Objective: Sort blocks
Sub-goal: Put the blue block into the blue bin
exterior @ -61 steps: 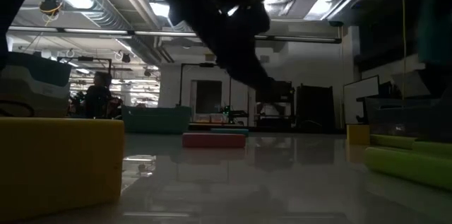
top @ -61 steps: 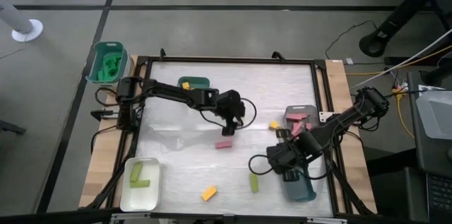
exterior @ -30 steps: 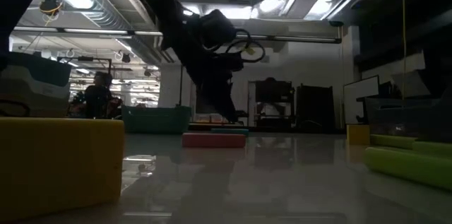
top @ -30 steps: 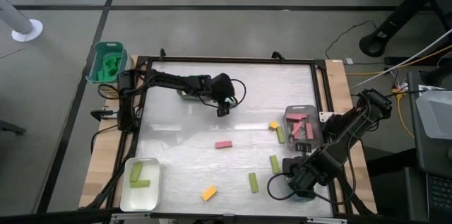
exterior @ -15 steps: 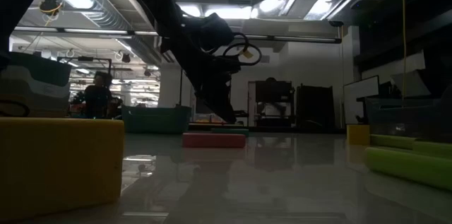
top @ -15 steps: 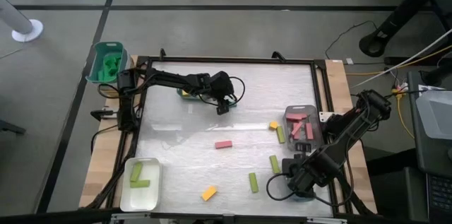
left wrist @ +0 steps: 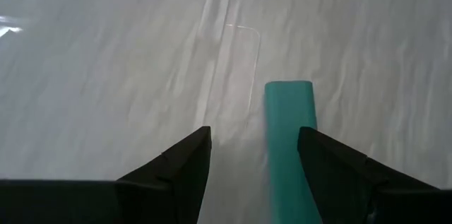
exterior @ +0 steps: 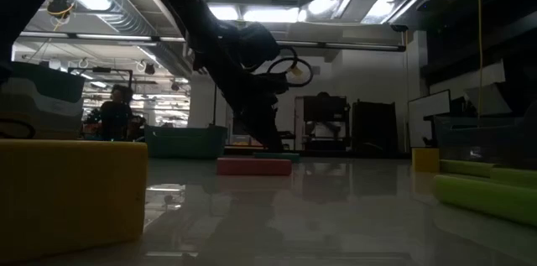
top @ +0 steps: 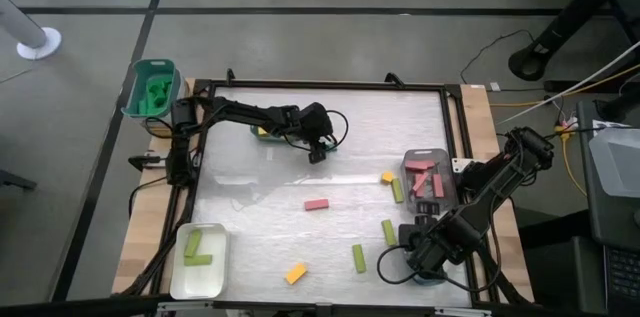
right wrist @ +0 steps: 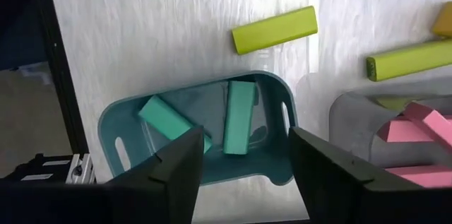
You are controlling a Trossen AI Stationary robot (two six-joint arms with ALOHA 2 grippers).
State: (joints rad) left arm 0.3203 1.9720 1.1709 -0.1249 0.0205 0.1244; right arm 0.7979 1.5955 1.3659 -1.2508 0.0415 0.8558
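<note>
**Caller:** Teal is the colour to watch. The right gripper [right wrist: 244, 155] hangs over the teal tray [right wrist: 279, 171] at the lower right of the high view, fingers spread wide and holding nothing. Two teal blocks [right wrist: 239, 116] lie inside that tray, one straight, one slanted.

**Partner:** And the left gripper [left wrist: 254, 155]?

**Caller:** Up at the upper middle of the table [top: 250, 227], fingers wide too. From its wrist view, a teal block [left wrist: 289, 146] lies flat on the table between them, close to one finger; I can't tell whether it touches.

**Partner:** What's loose on the table?

**Caller:** A pink block [top: 317, 204] near the centre, a yellow-orange block [top: 295, 274] at the lower middle, lime green blocks [top: 357, 257] just right of that, and a small yellow-orange cube [top: 388, 176] beside the grey tray [top: 412, 162].

**Partner:** Trays?

**Caller:** Pink blocks [top: 430, 179] lie in the grey tray at the right. The white tray [top: 180, 277] at the lower left holds two lime green blocks [top: 197, 247].
</note>
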